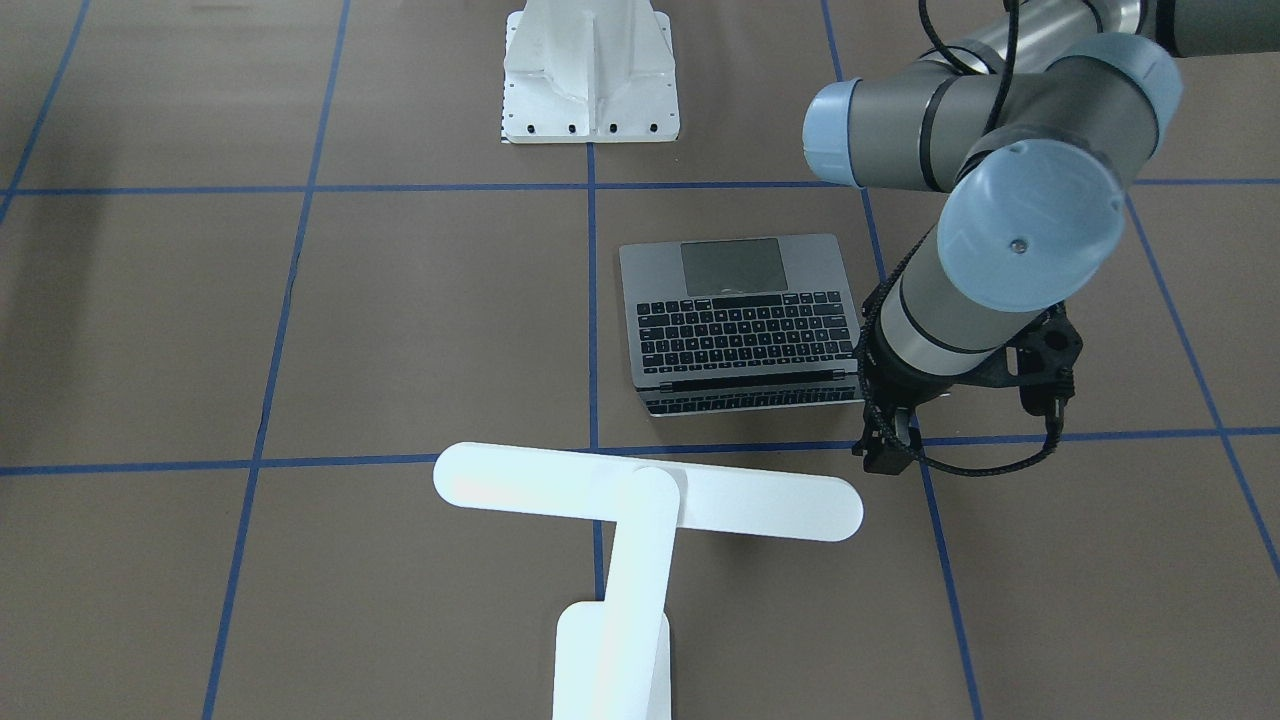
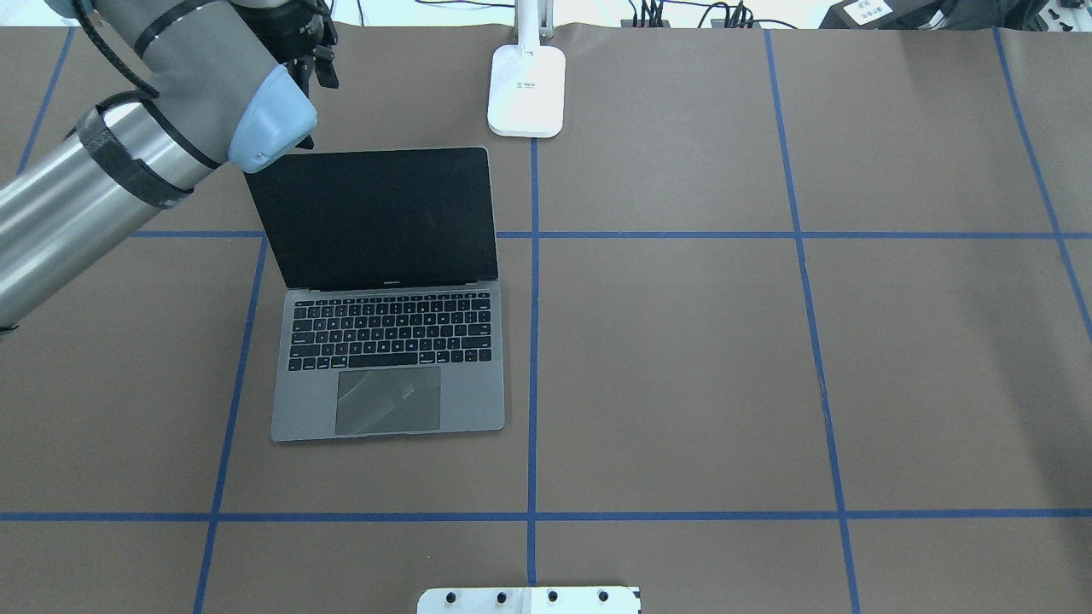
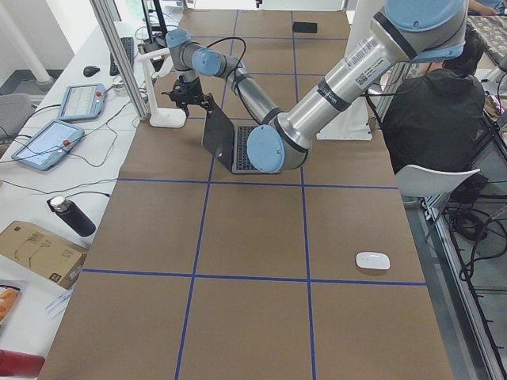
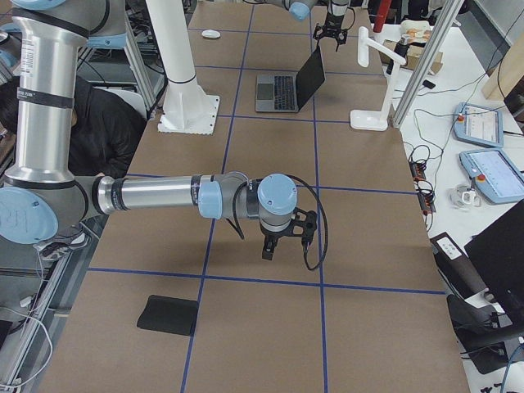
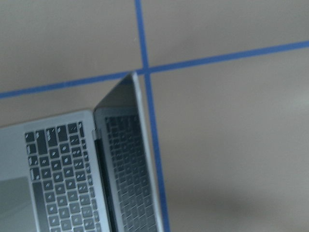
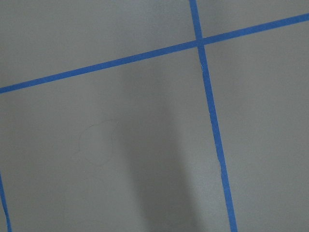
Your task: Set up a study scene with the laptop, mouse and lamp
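— Which step is running?
— The laptop is sitting open, lid corner just below the left gripper, whose fingers are hanging parted, holding nothing; the lamp is standing near, to their right. I'm judging the mouse is next, needing a long reach.
— Where?
— Well apart from both grippers; only side views are showing it. Whether the right gripper is gaping, I cannot tell.

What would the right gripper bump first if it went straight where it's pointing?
Probably just the bare table; the right gripper points down and nothing lies beneath it.
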Tool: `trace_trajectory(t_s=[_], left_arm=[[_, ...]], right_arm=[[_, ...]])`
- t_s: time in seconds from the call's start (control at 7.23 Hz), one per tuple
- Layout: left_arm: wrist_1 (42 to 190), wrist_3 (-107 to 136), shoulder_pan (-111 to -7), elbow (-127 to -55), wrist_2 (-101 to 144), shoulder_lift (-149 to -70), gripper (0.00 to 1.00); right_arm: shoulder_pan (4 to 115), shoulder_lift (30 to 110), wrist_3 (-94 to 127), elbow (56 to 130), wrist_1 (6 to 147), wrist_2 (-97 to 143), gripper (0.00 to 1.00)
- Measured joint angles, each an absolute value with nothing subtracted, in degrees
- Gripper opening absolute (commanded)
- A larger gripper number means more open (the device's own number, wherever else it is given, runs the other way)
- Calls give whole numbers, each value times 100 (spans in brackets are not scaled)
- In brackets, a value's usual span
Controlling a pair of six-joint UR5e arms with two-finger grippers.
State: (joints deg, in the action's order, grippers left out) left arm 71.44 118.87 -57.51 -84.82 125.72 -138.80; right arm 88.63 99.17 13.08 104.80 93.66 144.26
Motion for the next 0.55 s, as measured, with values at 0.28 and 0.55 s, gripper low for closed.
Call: trace_trajectory(t_s=[0.28,0.55], left_arm=[[7147,11070,-5960,-9046,12530,-13373,100],[7147,9951,-6020,-9736,12525,-12698,100]], right_arm=[[8801,9860,1320,10485,9383,14443,99],[8708,9839,1294,10495,9383,14475,99]])
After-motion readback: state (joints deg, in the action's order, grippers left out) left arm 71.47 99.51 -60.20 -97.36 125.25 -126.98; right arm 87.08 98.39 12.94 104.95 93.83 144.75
